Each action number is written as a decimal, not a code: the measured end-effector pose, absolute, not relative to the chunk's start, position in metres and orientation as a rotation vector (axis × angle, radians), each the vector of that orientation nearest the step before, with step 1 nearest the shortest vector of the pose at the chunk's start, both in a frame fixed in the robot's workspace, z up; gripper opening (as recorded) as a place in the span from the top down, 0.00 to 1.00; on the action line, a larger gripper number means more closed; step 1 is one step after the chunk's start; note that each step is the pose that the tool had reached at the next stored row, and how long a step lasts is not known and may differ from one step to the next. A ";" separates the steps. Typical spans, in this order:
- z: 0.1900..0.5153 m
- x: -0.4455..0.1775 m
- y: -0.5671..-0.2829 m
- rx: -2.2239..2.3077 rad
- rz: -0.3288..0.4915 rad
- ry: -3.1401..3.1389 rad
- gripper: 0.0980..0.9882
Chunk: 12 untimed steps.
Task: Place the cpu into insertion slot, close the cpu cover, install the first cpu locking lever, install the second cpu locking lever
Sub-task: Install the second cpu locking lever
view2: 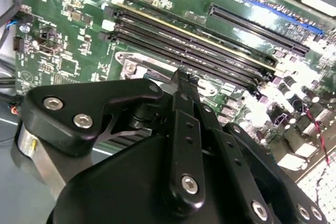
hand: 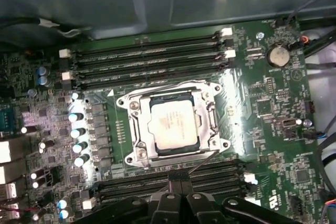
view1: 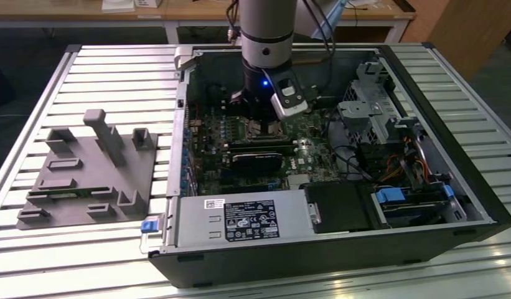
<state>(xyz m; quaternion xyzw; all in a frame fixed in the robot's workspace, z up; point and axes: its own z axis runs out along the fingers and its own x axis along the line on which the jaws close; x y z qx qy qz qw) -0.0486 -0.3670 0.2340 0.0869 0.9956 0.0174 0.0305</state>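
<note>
In the exterior view, your arm's black end effector (view1: pixel 257 118) reaches down into the open black computer case (view1: pixel 322 249), which lies on its side on the slatted metal worktop (view1: pixel 89 68) so the green motherboard (view1: pixel 309 159) faces up for top-down access. A grey moulded fixture tray (view1: pixel 85 171) sits on the worktop towards the exterior view's left, close beside the case.

In the second wrist view, the end effector (view2: pixel 181 80) has its black fingers (view2: pixel 184 129) pressed together with nothing visible between them, their tips low over the board beside the long black memory slots (view2: pixel 189 43). You can judge that narrow tip as suited to pushing a thin lever rather than grasping.

In the first wrist view, the small flat square cpu with its dull grey-bronze top (hand: pixel 172 124) lies seated in the square silver-framed insertion slot (hand: pixel 131 150), and the thin silver cpu cover with its square window (hand: pixel 206 121) lies flat around it, so both look settled. The end effector (hand: pixel 180 177) hovers just beside the socket's edge, near a thin wire locking lever (hand: pixel 202 162) angled along that side; whether it is latched cannot be told.
</note>
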 end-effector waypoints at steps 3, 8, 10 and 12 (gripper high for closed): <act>0.232 -0.051 -0.369 0.268 0.054 3.069 0.99; 0.229 -0.054 -0.372 0.268 0.054 3.069 0.99; 0.229 -0.054 -0.372 0.268 0.054 3.069 0.99; 0.229 -0.054 -0.372 0.268 0.054 3.069 0.99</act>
